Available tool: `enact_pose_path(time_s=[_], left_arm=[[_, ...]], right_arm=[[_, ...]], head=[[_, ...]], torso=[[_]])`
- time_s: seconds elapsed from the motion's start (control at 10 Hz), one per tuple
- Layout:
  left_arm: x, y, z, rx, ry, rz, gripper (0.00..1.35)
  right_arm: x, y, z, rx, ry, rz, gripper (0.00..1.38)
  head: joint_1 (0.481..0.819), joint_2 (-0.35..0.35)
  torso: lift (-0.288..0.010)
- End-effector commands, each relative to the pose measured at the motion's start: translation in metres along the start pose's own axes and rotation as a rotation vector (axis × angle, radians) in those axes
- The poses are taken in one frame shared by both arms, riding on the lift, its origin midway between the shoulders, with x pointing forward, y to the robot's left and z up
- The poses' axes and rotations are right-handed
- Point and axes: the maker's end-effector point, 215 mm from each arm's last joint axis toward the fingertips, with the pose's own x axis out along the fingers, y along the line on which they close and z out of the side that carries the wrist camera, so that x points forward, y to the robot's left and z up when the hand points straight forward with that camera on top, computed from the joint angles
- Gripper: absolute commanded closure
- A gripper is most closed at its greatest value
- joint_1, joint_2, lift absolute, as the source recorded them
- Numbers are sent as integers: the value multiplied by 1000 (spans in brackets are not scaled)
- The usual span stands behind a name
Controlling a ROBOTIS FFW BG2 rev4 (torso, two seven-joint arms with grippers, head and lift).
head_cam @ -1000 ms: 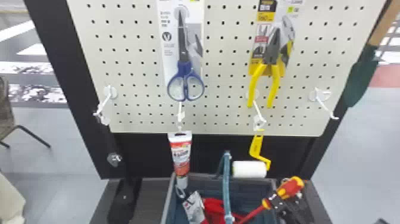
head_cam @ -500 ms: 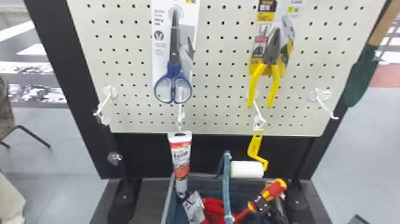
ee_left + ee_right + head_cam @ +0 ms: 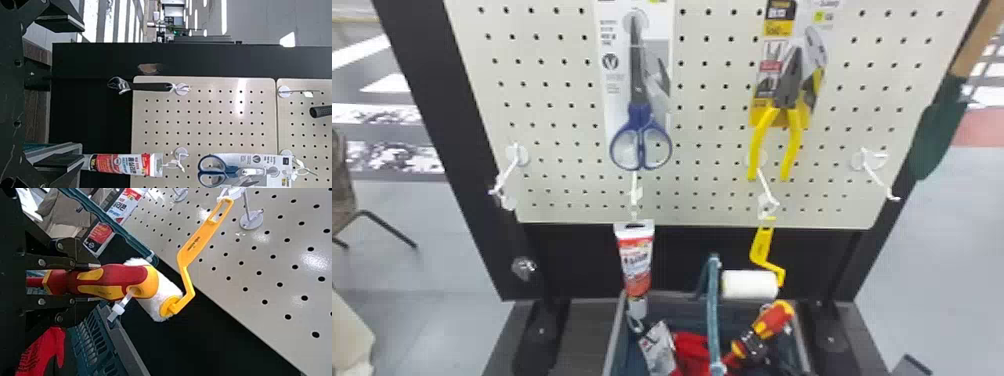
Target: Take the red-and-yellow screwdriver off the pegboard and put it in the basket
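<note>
Black and spread wide, the left gripper (image 3: 82, 89) faces the pegboard (image 3: 704, 125). Blue scissors (image 3: 640, 120) hang above a tube (image 3: 636, 262); the teal basket handle (image 3: 713, 315) stands between it and the screwdriver (image 3: 772, 320), grasped by the right gripper (image 3: 751, 345) over the basket (image 3: 616, 345), below the roller (image 3: 749, 284). Since the last frame, the scissors have swung right, the screwdriver slightly left. Tube, scissors and pliers (image 3: 788, 82) bear printed packaging.

left pincer (image 3: 80, 89) spread wide, right pincer (image 3: 755, 345) clamped
</note>
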Motion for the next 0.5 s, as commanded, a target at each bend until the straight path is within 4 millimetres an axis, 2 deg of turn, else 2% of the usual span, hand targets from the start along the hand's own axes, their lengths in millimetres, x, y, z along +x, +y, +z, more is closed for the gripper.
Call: enact_pose_path(time_s=[0.0,0.1,0.2,0.3,0.4], left_arm=[[0,0,0,-2,-1,2,134],[0,0,0,-2,-1,2,134],[0,0,0,0,-1,1,134],[0,0,0,0,-1,1,134],[0,0,2,-1,-5,1,134]], right_arm=[[3,-1,-7,5,25,11,1196],[6,0,-8,-5,39,25,983],[6,0,-6,-15,42,28,596],[8,3,-4,-25,40,35,341],[7,3,-3,-34,40,37,176]], head=[[549,0],[549,0],[549,0],[549,0],[549,0]], torso=[[-100],[-100],[-100],[-100],[-100]])
